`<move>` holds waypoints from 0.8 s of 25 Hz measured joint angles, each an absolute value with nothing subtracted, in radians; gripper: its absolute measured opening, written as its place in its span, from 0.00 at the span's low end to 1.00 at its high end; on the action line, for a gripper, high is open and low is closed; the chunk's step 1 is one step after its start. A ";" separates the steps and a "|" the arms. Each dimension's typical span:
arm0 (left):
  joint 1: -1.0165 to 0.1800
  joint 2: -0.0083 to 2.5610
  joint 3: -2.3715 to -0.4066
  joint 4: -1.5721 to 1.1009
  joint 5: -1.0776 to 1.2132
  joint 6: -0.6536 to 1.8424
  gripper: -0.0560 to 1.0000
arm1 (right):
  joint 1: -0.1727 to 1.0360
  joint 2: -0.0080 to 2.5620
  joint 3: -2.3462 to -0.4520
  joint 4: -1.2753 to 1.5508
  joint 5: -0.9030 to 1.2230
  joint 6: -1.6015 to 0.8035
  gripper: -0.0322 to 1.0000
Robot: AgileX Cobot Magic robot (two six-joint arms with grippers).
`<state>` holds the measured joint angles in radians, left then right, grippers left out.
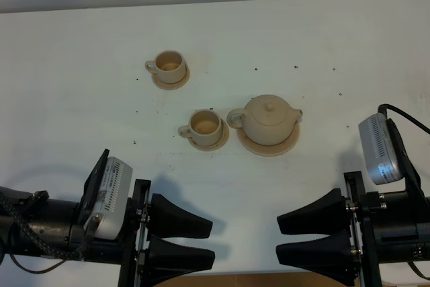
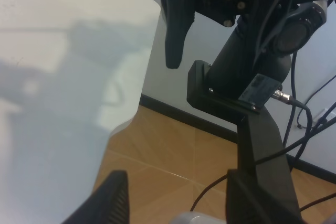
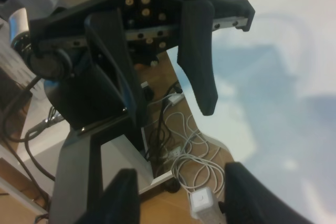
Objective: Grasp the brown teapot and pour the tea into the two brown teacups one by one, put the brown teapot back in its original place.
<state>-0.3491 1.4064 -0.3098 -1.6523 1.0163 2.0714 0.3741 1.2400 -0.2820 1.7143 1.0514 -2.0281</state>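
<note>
It looked like a robotics lab: two black robot arms (image 1: 40, 223) were mounted at a bare white surface (image 1: 80, 31). Beside it were a wood-pattern floor (image 2: 157, 171), a plain wall (image 2: 165, 85) with a dark baseboard (image 2: 173, 113), loose white cables (image 3: 181, 169) and a power adapter (image 3: 202, 203).

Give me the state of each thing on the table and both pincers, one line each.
brown teapot: upright, lid on, sitting on its saucer, not gripped
large saucer: flat, under the teapot
far teacup: upright on its small saucer
near teacup: upright on its small saucer
left pincer: open, holding nothing
right pincer: open, holding nothing
</note>
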 joint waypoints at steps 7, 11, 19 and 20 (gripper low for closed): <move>-0.349 1.406 -0.310 -1.652 1.017 2.071 0.45 | 0.374 1.240 -0.282 1.714 1.051 -2.028 0.42; -0.349 1.406 -0.310 -1.652 1.017 2.071 0.45 | 0.374 1.240 -0.282 1.714 1.051 -2.028 0.42; -0.349 1.406 -0.310 -1.652 1.017 2.071 0.45 | 0.374 1.240 -0.282 1.714 1.051 -2.028 0.42; -0.349 1.406 -0.310 -1.652 1.017 2.071 0.45 | 0.374 1.240 -0.282 1.714 1.051 -2.028 0.42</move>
<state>-0.3491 1.4064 -0.3098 -1.6523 1.0175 2.0714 0.3741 1.2400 -0.2820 1.7143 1.0514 -2.0281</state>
